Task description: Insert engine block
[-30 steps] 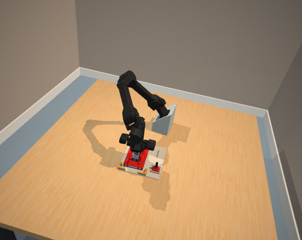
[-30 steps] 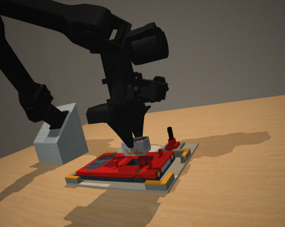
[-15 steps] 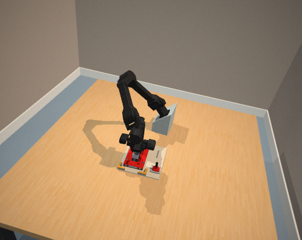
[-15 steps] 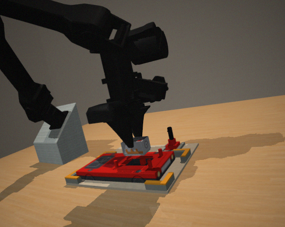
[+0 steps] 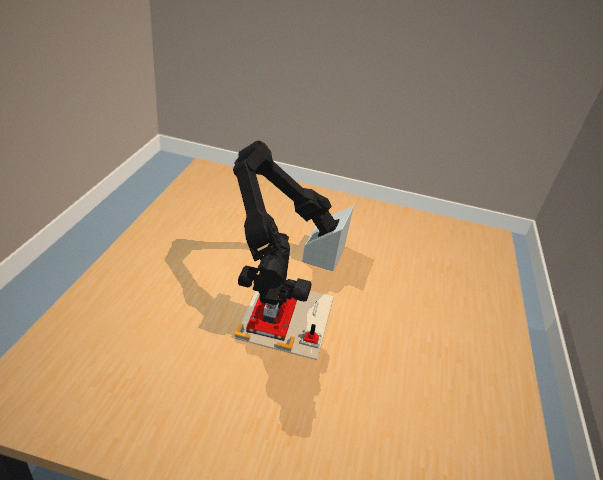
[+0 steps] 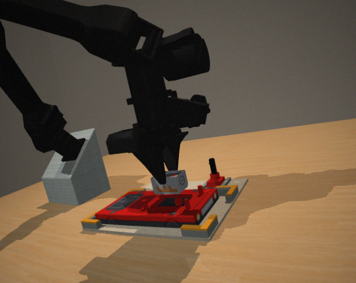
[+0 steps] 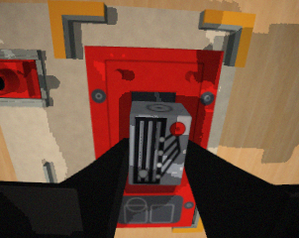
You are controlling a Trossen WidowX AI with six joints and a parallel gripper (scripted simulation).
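Note:
The grey engine block is between the two black fingers of my gripper, which is shut on it. The block is roughly upright, its striped top with a red round cap facing the wrist camera. It hangs just above the red car body. Part of the dark opening shows beyond the block in the wrist view; the block covers the rest. Several red posts stand around the opening. The block's underside and slot are hidden, and I cannot tell the rib clearly.
The car body lies on a pale base plate between orange-topped corner guides. A red part with a black post stands beside it. The arm's grey wedge base is behind.

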